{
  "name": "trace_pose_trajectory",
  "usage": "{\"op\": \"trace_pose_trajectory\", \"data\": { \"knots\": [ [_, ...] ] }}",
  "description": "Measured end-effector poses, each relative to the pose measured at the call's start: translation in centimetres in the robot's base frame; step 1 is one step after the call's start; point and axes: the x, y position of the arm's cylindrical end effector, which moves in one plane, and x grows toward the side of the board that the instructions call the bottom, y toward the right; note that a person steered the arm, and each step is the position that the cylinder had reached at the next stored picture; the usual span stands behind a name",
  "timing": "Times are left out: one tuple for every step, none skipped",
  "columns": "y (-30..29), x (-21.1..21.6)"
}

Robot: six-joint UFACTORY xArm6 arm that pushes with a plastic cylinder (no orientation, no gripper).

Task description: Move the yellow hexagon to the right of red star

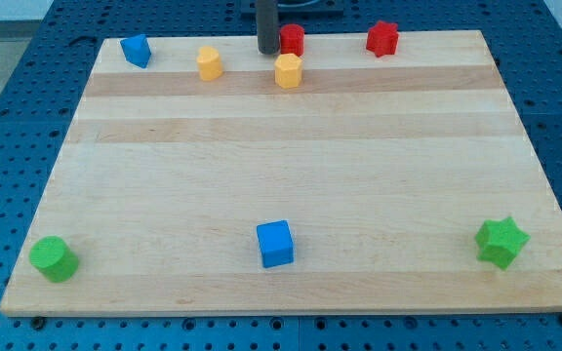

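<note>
The yellow hexagon (288, 70) lies near the view's top, just left of centre. The red star (382, 38) lies at the top edge, well to the hexagon's right and a little higher. My tip (266, 52) stands just up and to the left of the yellow hexagon, with a small gap between them. The tip is right beside the left side of a red cylinder. That red block lies directly above the yellow hexagon.
A second yellow block (210, 63) and a blue block (137, 50) lie at the top left. A blue cube (275, 244) lies at the bottom centre, a green star (501, 241) at the bottom right and a green block (54, 258) at the bottom left. The wooden board (281, 166) sits on a blue perforated table.
</note>
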Motion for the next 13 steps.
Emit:
{"op": "trace_pose_trajectory", "data": {
  "knots": [
    [0.0,2.2],
    [0.4,3.2],
    [2.0,3.6],
    [4.4,4.4],
    [6.4,5.5],
    [3.3,5.6],
    [-0.4,5.7],
    [-0.8,8.2],
    [3.0,9.3],
    [8.4,9.3],
    [14.1,9.3],
    [18.0,9.2],
    [18.8,9.1]
  ]
}}
